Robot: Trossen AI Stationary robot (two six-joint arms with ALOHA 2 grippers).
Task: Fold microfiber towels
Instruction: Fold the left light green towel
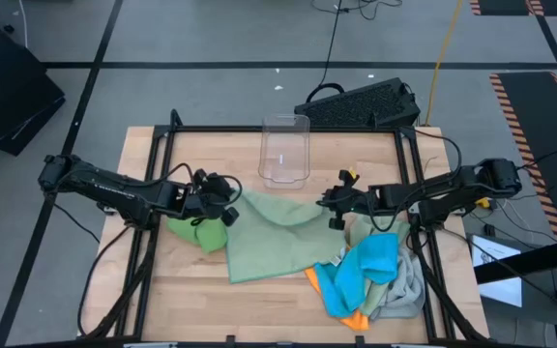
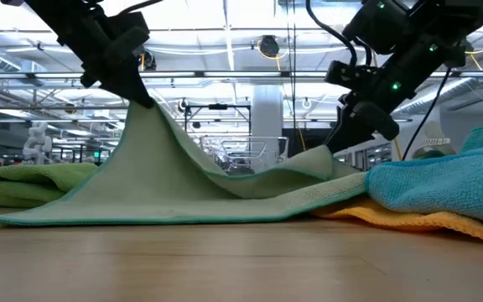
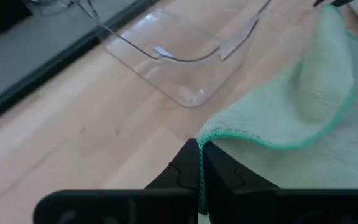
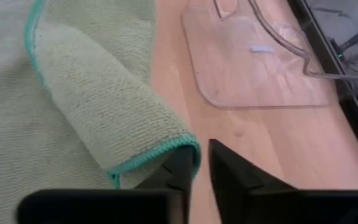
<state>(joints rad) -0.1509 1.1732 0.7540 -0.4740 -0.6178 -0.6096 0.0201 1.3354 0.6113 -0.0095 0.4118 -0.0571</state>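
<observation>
A sage green towel (image 1: 274, 237) lies spread mid-table. Its far left corner is raised like a tent peak (image 2: 141, 107), with my left gripper (image 1: 232, 201) shut on it. The towel's far right corner (image 4: 166, 134) is curled over. It sits at my right gripper (image 1: 333, 208), whose fingers stand a little apart. A bright green towel (image 1: 201, 232) lies bunched under the sage one's left edge. Blue (image 1: 367, 271), orange (image 1: 354, 314) and light grey (image 1: 409, 290) towels lie heaped at the near right. My left gripper pinches the sage towel's teal-hemmed far left corner (image 3: 201, 138) between its two fingers. It comes slanting down from the table's left. That corner is lifted, and the cloth slopes down from it to the table. My right gripper has one fingertip (image 4: 182, 163) against the hem of the curled far right corner (image 4: 190, 148). Bare table shows through the gap between the fingers, so nothing is pinched. The corner rests slightly raised at that finger (image 2: 324, 158).
A clear plastic bin (image 1: 286, 150) lies at the table's far middle, just beyond both grippers. A black case (image 1: 361, 101) sits behind the table. Bare wood (image 1: 259, 304) shows along the near edge left of the heap.
</observation>
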